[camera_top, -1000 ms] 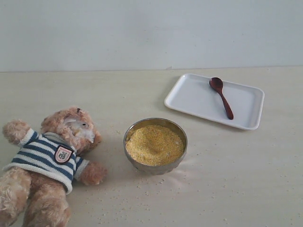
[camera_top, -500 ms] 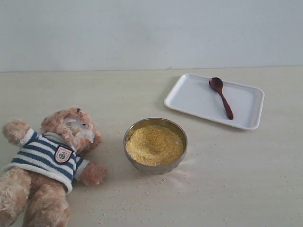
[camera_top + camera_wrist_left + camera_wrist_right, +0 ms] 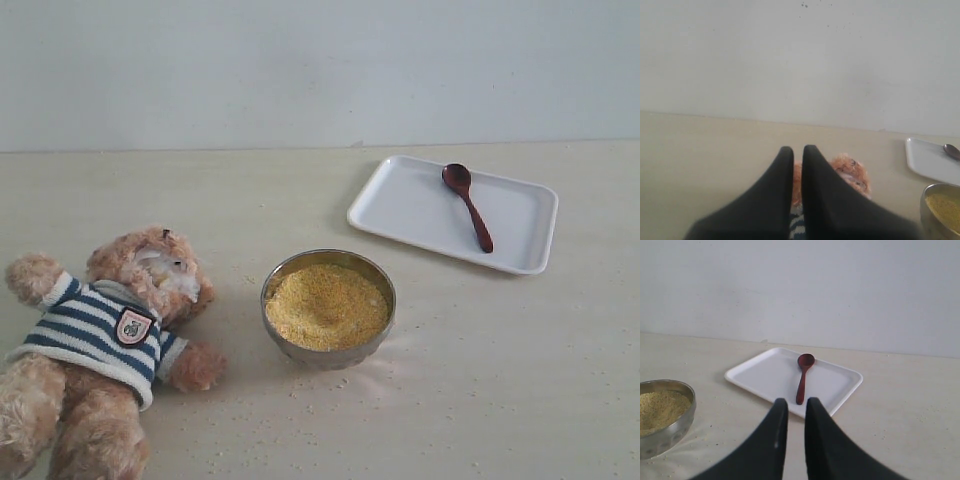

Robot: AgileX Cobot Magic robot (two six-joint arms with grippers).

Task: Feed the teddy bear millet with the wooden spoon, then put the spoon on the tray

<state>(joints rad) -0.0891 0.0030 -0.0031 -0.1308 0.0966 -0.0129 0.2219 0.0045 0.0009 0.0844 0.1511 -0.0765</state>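
Pale tabletop (image 3: 500, 390) carries everything you see: the wooden spoon (image 3: 468, 205) lies on the tray (image 3: 400, 210) at upper right, the teddy bear (image 3: 100, 340) at lower left, and the millet (image 3: 325, 303) in the centre. Your left fingers (image 3: 775, 190) are clenched and empty. Your right fingers (image 3: 767, 440) grasp nothing; they are nearly closed.

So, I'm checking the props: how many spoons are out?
1. The spoon lies on the white tray, beyond and right of the bowl of millet. No other shows in any view.
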